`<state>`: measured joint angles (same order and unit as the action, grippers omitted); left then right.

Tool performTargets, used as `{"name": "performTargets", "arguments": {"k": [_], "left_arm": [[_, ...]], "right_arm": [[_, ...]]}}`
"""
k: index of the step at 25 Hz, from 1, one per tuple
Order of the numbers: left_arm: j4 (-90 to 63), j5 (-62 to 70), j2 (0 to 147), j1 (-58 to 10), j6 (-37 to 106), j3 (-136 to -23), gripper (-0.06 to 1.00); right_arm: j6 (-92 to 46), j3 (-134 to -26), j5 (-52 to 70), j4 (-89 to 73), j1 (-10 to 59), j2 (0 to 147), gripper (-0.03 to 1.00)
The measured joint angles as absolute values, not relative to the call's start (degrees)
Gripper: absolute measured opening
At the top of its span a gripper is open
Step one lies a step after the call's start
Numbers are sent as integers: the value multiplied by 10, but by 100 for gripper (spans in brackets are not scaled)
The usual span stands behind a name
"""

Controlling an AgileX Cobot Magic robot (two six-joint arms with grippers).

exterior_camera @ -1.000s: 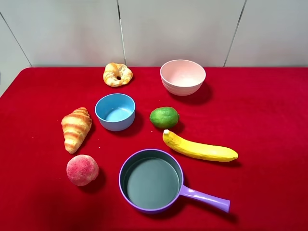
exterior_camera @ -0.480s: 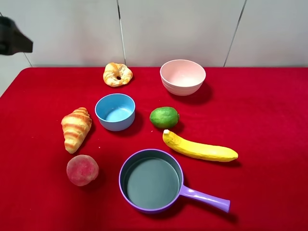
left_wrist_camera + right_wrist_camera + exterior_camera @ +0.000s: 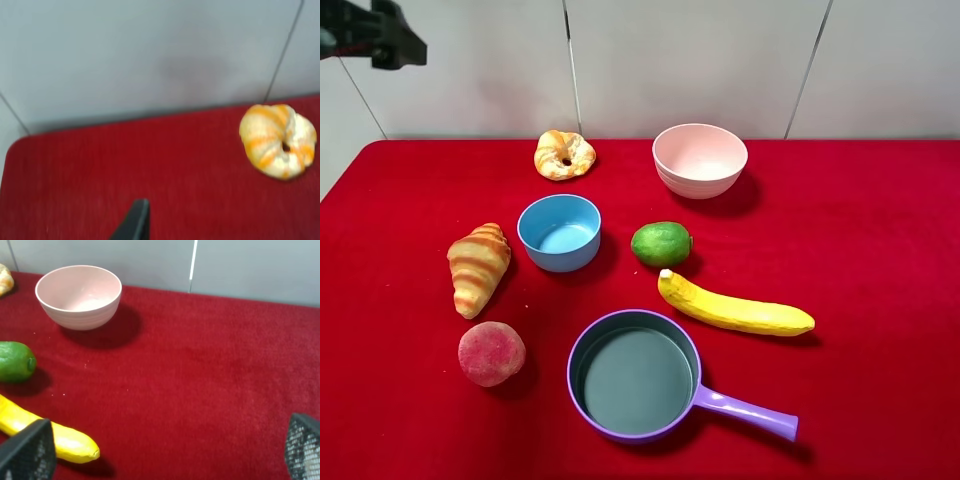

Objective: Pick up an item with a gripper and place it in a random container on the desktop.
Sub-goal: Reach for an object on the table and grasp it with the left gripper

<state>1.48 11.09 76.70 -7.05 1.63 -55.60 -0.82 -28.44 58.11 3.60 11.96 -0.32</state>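
Ring pastry (image 3: 564, 154) on red desktop (image 3: 880, 250)

Pale grey wall panels (image 3: 680, 60) (thin dark seams) behind.

View content: ring pastry (image 3: 278, 141) on red desktop (image 3: 150, 165)
The ring pastry lies flat near the desktop's far edge, close to the grey panelled wall (image 3: 140, 55). One dark left gripper fingertip (image 3: 136, 221) is visible, well apart from it.
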Motion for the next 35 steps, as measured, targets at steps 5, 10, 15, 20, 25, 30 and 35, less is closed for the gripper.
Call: {"name": "performTargets", "arguments": {"k": [5,10,15,20,25,30,35], "left_arm": [[15,107,832,-72,16,-615,99],[15,107,894,-83,16,-670,99],[15,107,954,-102,16,-727,99],[15,117,1012,-122,16,-784,99],[15,166,1076,-139,16,-848,99],[15,225,1135,-150,16,-910,99],[15,259,1181,-154,16,-955,99]], "right_arm": [[-8,-284,581,36,120,-3,69],[-8,-284,581,36,120,-3,69],[-8,-284,581,36,120,-3,69],[-8,-284,581,36,120,-3,69],[-8,-284,581,36,120,-3,69],[-8,-284,581,36,120,-3,69],[-8,-284,581,36,120,-3,69]]}}
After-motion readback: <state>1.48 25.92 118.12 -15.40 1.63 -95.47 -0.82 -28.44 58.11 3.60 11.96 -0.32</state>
